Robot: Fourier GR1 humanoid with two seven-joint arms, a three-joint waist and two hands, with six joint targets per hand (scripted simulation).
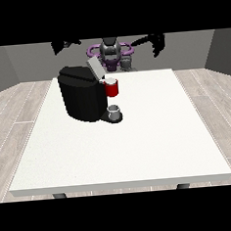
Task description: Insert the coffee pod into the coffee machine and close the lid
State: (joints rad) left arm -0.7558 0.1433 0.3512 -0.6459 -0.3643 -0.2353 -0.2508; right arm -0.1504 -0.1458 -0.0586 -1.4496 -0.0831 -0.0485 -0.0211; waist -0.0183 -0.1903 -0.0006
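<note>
A black coffee machine (81,98) stands on the white table (139,145) left of the middle. Its grey lid (94,67) is tilted up and open. At the machine's red head (112,89) a small pale pod (111,81) sits in the top opening. A grey cup (114,110) rests on the machine's base below. The hand at the view's left (63,44) hangs raised above and behind the machine, touching nothing. The hand at the view's right (157,42) is also raised, away from the machine, with its fingers hanging down and nothing in them.
The robot's torso (111,51) stands behind the table's far edge. The floor around the table is pale wood planks.
</note>
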